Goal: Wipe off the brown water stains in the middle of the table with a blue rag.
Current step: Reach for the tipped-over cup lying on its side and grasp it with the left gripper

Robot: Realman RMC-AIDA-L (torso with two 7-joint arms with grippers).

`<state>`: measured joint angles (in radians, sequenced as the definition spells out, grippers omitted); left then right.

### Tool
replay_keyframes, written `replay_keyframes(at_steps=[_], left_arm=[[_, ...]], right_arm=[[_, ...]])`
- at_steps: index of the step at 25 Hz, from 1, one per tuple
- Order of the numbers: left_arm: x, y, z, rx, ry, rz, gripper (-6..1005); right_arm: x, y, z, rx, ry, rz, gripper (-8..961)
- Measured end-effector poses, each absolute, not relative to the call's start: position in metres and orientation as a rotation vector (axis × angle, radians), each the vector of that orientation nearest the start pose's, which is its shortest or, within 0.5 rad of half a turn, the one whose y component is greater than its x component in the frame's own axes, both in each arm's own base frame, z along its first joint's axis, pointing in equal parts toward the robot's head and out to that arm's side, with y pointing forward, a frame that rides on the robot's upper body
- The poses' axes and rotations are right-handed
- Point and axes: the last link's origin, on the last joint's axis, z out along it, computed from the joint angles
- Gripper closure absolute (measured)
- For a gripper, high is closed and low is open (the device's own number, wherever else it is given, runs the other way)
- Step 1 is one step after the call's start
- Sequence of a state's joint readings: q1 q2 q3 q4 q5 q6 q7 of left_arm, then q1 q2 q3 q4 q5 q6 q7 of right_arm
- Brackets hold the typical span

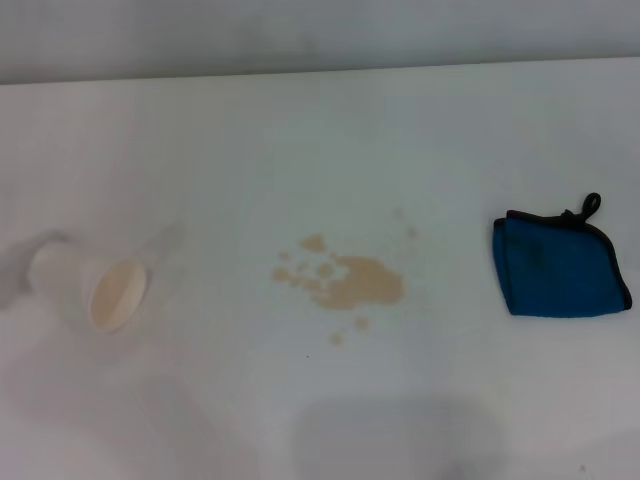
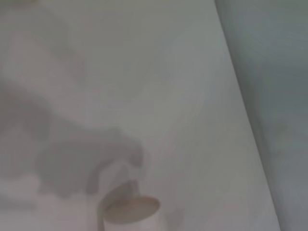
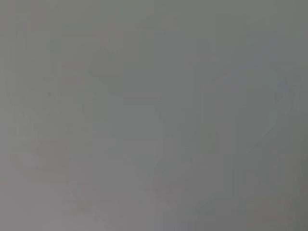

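Observation:
The brown water stains (image 1: pixel 352 282) lie in the middle of the white table (image 1: pixel 320 140) as a tan blotch with several small droplets around it. To their right rests the blue rag (image 1: pixel 558 265), folded, with dark edging and a small black loop at its far corner. Neither gripper shows in the head view or in the wrist views. The right wrist view shows only a plain grey surface.
A cream paper cup (image 1: pixel 92 287) lies on its side at the left of the table, its mouth facing right; the left wrist view also catches this cup (image 2: pixel 131 210). The table's far edge (image 1: pixel 320 68) meets a grey wall.

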<state>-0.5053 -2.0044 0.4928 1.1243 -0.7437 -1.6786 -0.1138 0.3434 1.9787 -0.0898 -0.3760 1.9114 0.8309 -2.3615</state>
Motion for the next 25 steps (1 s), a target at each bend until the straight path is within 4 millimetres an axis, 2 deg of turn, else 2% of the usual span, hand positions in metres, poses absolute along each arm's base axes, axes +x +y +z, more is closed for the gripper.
replay_keyframes(at_steps=[6, 13, 17, 21, 25], left_arm=[[-0.302, 0.333, 0.101, 1.557, 2.926, 0.681, 153], [-0.306, 0.332, 0.097, 1.563, 2.930, 0.670, 153], [-0.299, 0.339, 0.100, 1.722, 2.854, 0.678, 152], [-0.291, 0.348, 0.111, 1.931, 2.733, 0.710, 152], [-0.291, 0.351, 0.125, 2.107, 2.647, 0.705, 152]], right_arm=[[0.471, 0.286, 0.157, -1.085, 0.898, 0.488, 113], [0.471, 0.288, 0.156, -1.090, 0.892, 0.481, 113], [0.470, 0.289, 0.156, -1.092, 0.892, 0.482, 113], [0.470, 0.289, 0.155, -1.095, 0.892, 0.484, 113], [0.468, 0.290, 0.155, -1.100, 0.888, 0.492, 112]])
